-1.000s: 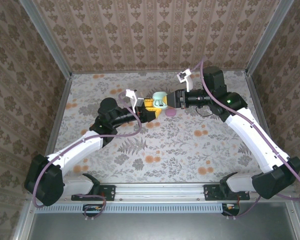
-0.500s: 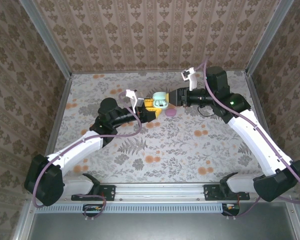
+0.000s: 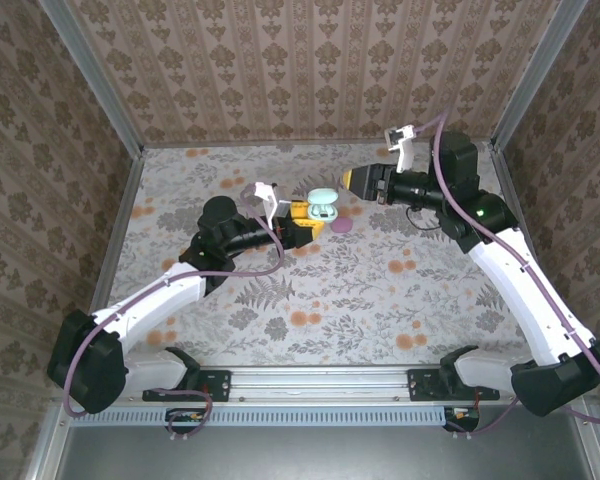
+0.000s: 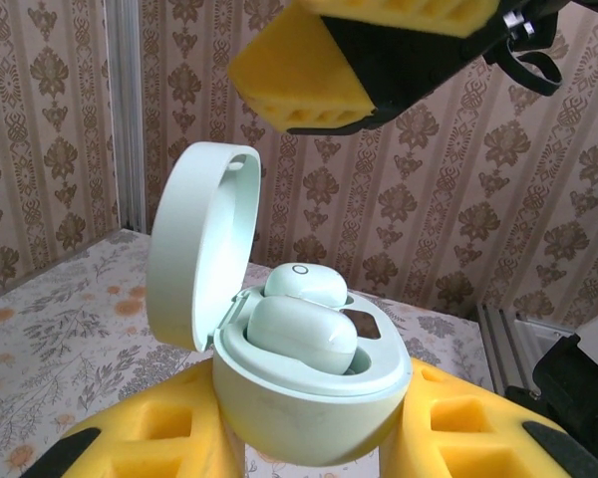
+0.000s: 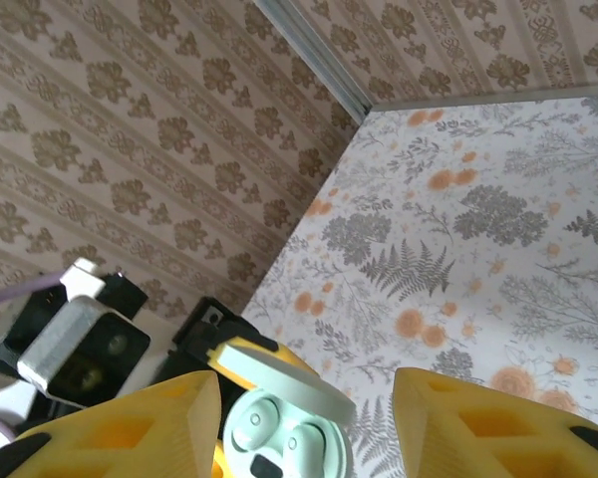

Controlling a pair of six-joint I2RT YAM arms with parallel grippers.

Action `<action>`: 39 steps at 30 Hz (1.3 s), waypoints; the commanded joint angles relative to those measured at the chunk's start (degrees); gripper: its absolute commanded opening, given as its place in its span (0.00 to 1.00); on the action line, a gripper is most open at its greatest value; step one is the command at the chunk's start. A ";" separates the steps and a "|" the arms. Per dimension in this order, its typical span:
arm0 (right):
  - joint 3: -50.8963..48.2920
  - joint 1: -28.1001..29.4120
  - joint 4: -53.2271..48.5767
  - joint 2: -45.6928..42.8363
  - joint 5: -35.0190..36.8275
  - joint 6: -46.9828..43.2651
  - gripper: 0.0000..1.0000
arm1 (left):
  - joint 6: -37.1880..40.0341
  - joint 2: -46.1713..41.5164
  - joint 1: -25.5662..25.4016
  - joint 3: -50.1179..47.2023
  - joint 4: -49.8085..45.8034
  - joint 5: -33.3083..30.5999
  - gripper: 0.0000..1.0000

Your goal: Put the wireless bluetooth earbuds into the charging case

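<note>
Both wireless bluetooth earbuds (image 4: 301,331) look seated in the wells of the charging case (image 4: 314,423), whose lid (image 4: 194,249) is raised, and the case is clamped between the pads of the left hand (image 4: 309,448). The right hand (image 3: 358,181) hangs just beyond and above the case, pads apart and empty. We judge only a flush-seating check is left, so any approach should drop straight over the wells, off the lid edge, with the left grip held level. There is open room behind the right hand toward the back wall (image 3: 280,80), and a small purple piece (image 3: 342,226), unidentified, lies on the desk (image 3: 380,300) below it.
</note>
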 commanded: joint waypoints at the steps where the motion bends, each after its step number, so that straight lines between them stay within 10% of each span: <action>1: 0.62 -0.18 2.42 2.31 -2.25 4.61 0.52 | 1.66 -1.29 -0.80 2.63 0.52 1.53 0.29; 20: -2.87 -0.22 1.12 7.52 -15.01 7.48 0.57 | 1.66 -1.44 -1.52 3.00 2.09 -1.78 0.29; 39: -13.78 -0.52 21.82 3.88 -27.00 22.83 0.62 | -0.61 -0.47 -1.52 2.04 5.71 -5.08 0.29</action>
